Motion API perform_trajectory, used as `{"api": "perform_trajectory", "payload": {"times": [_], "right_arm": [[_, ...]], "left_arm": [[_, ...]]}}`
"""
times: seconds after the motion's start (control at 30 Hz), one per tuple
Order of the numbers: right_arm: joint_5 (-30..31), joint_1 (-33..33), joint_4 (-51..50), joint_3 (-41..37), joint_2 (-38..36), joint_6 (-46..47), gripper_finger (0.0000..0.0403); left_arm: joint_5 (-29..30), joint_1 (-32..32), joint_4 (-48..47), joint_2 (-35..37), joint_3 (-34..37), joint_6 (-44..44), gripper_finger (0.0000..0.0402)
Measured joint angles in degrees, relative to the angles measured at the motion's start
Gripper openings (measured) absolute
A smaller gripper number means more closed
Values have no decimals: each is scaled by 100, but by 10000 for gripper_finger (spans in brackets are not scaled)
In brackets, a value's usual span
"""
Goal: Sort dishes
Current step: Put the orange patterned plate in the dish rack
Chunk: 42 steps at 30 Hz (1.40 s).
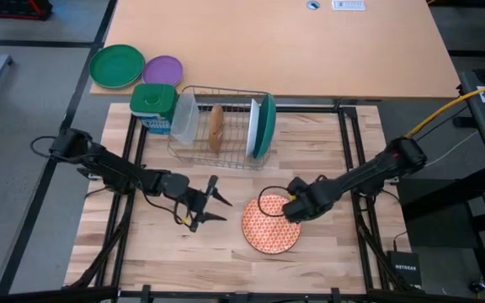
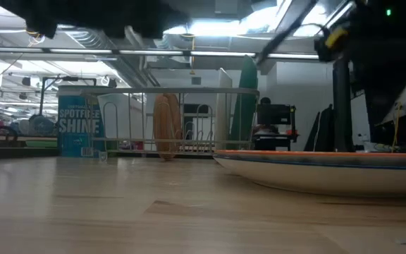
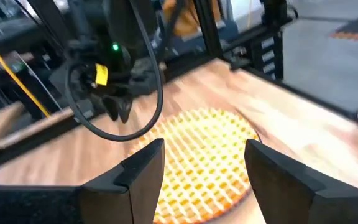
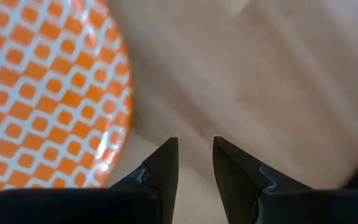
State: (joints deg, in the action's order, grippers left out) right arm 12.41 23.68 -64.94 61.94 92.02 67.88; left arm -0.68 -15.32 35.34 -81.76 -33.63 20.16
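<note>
The orange-red patterned plate [image 1: 270,224] lies flat on the wooden table, in front of the wire dish rack [image 1: 194,143]; it also shows in the low view [image 2: 330,166]. The brown plate [image 1: 216,126], white plate [image 1: 253,126] and teal plate [image 1: 266,124] stand on edge in the rack. My left gripper [image 1: 219,199] is open and empty, to the left of the orange-red plate and facing it [image 3: 197,155]. My right gripper [image 1: 290,208] hovers at the plate's far right rim. Its fingers are slightly apart over bare wood beside the rim [image 4: 194,146].
A bright green plate [image 1: 116,66] and a smaller purple plate [image 1: 162,70] lie at the far left, off the wooden top. A blue-green tub [image 1: 154,108] and a clear container [image 1: 183,118] stand at the rack's left. Bare wood lies near the front edge.
</note>
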Motion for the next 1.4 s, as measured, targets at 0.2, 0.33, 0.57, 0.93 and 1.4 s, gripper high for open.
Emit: {"api": "perform_trajectory", "payload": {"times": [0.2, 0.33, 0.57, 0.93, 1.4], "right_arm": [[-299, 0, 724, -172, 418, -18, 104], [-293, 0, 894, -174, 565, -20, 104], [-273, 0, 977, -170, 722, -20, 104], [-143, -2, 2075, -167, 751, -26, 104], [-98, -1, 2879, -174, 766, -63, 104]], "left_arm": [[3, -89, 252, -671, 0, -85, 202], [0, -145, 577, -1033, 0, -88, 202], [-2, -198, 756, -1353, 0, -150, 202], [-11, -198, 585, -1368, 0, 147, 202], [-18, -548, -226, -1368, 0, 1260, 202]]}}
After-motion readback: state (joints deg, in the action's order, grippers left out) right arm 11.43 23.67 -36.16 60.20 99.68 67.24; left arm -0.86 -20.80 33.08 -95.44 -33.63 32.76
